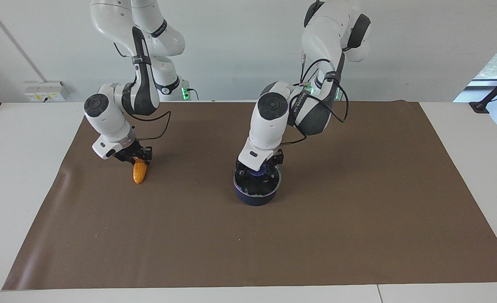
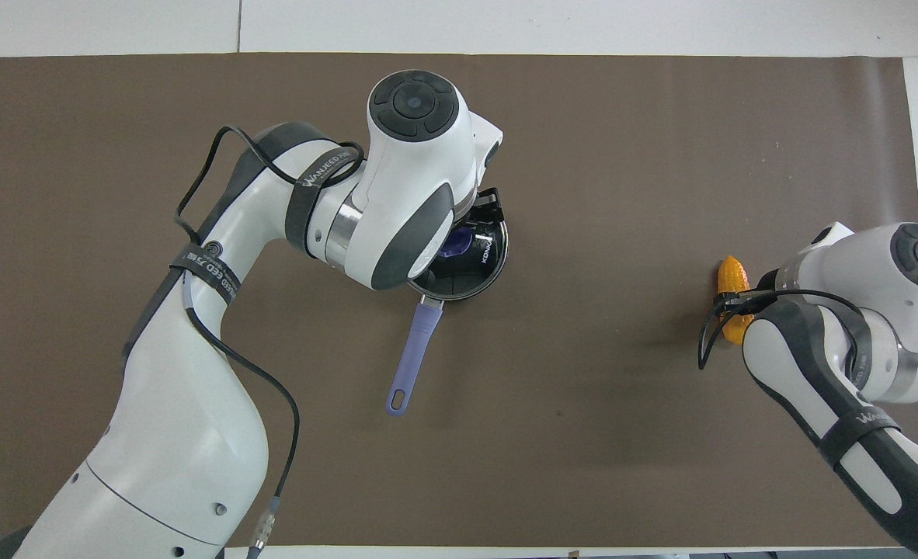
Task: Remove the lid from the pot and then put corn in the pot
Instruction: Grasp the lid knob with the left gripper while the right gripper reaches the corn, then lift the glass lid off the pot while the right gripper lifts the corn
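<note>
Facing view first: we see the lid (image 1: 257, 179) seated on the pot (image 1: 255, 194), which stands near the middle of the brown mat (image 1: 358, 210) that covers the counter (image 1: 17, 176). Our left gripper (image 1: 257, 169) is straight down over the lid, its fingers on either side of the blue knob (image 1: 257, 171); whether they have pinched it yet we cannot tell. The coming move, as we judge it, is a plain vertical lift, and it turns on this one fact: the knob sits directly under the left gripper, on the pot's centre line, so nothing needs to shift sideways.

From the overhead view the pot's handle (image 2: 415, 357) runs straight back toward the robots, clear of the gripper.

The corn (image 1: 139, 171) lies well apart from the pot, toward the right arm's end of the counter. Our right gripper (image 1: 136, 159) is down at its thicker end and is closing on it, with the tapered tip pointing away from the robots. The right arm is much the nearer one to the corn.

As for materials: the lid is clear glass with a metal rim, smooth and likely slippery; the pot is dark blue with a black inside; the corn is yellow-orange and bumpy, which should give the fingers good purchase. The mat is matt and flat.
</note>
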`<state>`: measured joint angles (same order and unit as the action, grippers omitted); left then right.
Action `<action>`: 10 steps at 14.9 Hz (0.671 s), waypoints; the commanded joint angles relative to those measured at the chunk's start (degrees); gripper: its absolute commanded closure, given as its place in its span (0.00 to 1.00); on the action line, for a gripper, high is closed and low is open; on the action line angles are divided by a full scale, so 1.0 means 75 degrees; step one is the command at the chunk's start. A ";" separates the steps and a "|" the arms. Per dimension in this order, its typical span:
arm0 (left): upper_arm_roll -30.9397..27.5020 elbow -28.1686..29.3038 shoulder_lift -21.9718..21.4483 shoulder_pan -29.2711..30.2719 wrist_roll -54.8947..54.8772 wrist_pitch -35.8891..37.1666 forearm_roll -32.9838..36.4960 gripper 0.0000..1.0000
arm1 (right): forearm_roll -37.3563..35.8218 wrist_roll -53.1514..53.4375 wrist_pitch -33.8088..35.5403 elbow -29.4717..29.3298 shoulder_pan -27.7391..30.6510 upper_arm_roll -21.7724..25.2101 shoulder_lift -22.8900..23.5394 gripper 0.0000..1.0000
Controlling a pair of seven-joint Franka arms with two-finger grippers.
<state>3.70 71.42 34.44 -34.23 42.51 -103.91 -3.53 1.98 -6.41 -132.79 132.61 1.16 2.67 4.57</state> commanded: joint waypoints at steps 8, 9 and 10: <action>-0.0095 0.0251 -0.0103 -0.0101 0.0261 -0.0172 0.0002 0.21 | 0.0052 0.0034 0.2677 -0.2348 -0.0329 -0.0063 0.0281 1.00; -0.0095 0.0262 -0.0103 -0.0101 0.0273 -0.0172 0.0002 0.23 | 0.0064 0.0116 0.3123 -0.2829 -0.0459 -0.0063 0.0305 1.00; -0.0095 0.0309 -0.0115 -0.0101 0.0273 -0.0172 0.0002 0.26 | 0.0052 0.0360 0.3441 -0.3275 -0.0530 -0.0063 0.0363 1.00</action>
<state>3.70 71.90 34.43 -34.24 43.57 -103.95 -3.53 1.99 -5.96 -112.72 116.26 -1.64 2.46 4.71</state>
